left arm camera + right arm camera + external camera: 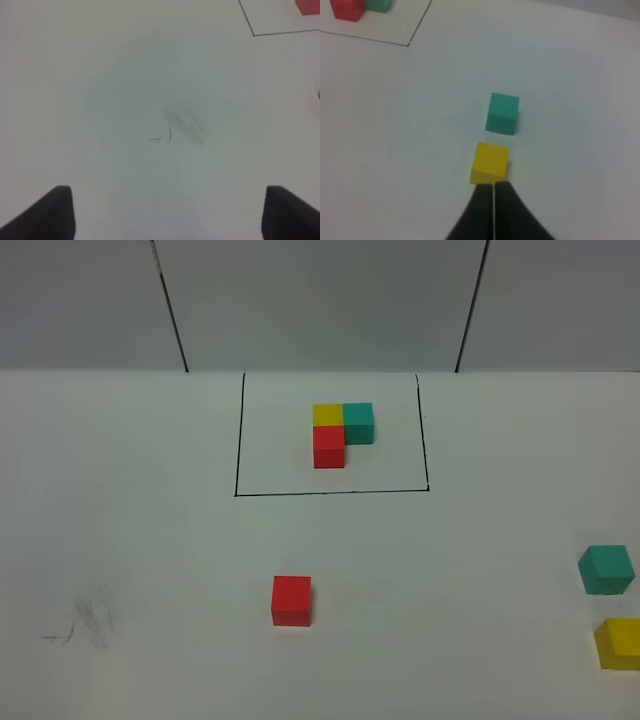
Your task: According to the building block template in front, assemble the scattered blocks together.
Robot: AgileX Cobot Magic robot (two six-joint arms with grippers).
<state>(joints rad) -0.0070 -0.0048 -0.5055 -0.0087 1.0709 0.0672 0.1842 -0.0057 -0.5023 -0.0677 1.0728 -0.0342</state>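
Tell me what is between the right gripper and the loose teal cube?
The loose yellow cube sits there, ahead of the shut right gripper, with the teal cube beyond it. The right wrist view shows this.

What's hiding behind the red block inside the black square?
A yellow block touches its back; a teal block sits beside the yellow. The red block covers the yellow's front face.

Closed jaws well short of yellow cube point(490, 162)
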